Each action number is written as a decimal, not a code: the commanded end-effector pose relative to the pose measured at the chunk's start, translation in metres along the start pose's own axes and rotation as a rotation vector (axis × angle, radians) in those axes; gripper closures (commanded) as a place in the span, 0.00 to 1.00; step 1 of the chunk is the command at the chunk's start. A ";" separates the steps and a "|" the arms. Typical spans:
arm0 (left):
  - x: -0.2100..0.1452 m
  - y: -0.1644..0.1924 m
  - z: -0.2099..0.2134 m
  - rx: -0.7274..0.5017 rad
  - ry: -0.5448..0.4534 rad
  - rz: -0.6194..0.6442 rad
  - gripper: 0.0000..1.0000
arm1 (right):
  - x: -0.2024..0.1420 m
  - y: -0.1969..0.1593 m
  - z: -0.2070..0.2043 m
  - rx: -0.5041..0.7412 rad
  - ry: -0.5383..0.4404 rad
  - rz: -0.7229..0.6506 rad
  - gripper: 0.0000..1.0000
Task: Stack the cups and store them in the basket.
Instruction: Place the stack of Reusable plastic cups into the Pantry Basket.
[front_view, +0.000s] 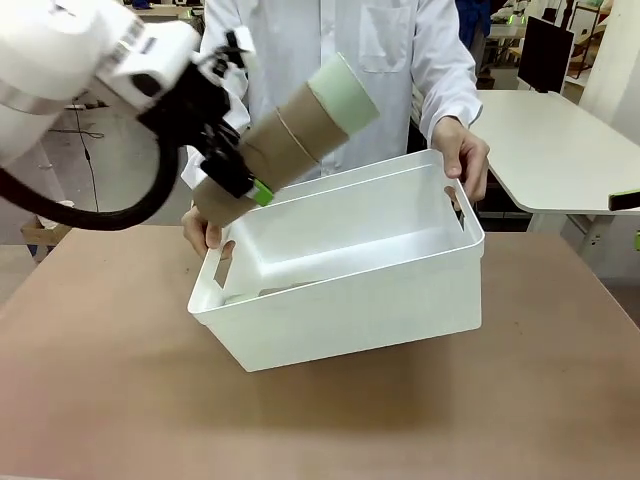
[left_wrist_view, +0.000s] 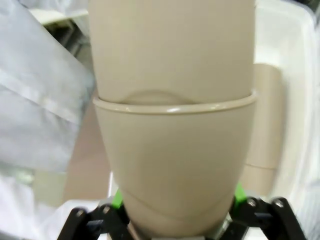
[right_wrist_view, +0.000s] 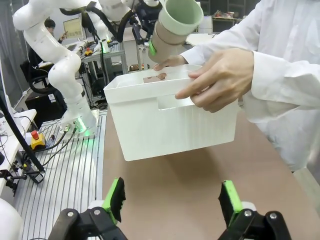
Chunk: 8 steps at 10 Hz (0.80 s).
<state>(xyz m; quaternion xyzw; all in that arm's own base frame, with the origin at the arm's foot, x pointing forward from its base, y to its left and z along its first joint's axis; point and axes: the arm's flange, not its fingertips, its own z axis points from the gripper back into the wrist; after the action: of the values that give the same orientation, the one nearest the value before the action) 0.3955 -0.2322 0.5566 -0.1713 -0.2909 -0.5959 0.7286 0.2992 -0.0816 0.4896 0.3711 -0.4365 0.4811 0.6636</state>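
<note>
The scene is lit pretty evenly and brightly from overhead, nothing looks dim. A soft, wide shadow is thrown under the basket (front_view: 340, 290) onto the brown worktop (front_view: 100, 400) in the front view. Mild glare is picked up on the basket's white floor, and detail gets washed out there. In the left wrist view the stacked cups (left_wrist_view: 175, 125) are so close they're rendered soft, with a small highlight caught on the rim. Straight lines are bent toward the edges of the right wrist view, and the background there is a bit blurry.
</note>
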 end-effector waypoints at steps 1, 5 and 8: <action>0.023 0.008 -0.015 -0.009 0.070 0.013 0.16 | 0.005 0.001 0.000 -0.004 -0.022 -0.019 0.00; 0.034 0.003 -0.063 -0.029 0.141 -0.001 0.16 | 0.005 0.001 0.000 -0.004 -0.022 -0.019 0.00; 0.034 0.004 -0.095 -0.037 0.176 -0.021 0.16 | 0.005 0.001 0.000 -0.004 -0.022 -0.019 0.00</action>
<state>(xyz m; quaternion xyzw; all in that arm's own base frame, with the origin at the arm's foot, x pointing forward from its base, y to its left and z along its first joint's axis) 0.4168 -0.3061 0.4992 -0.1362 -0.2131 -0.6275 0.7364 0.2990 -0.0818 0.4896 0.3713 -0.4365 0.4809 0.6636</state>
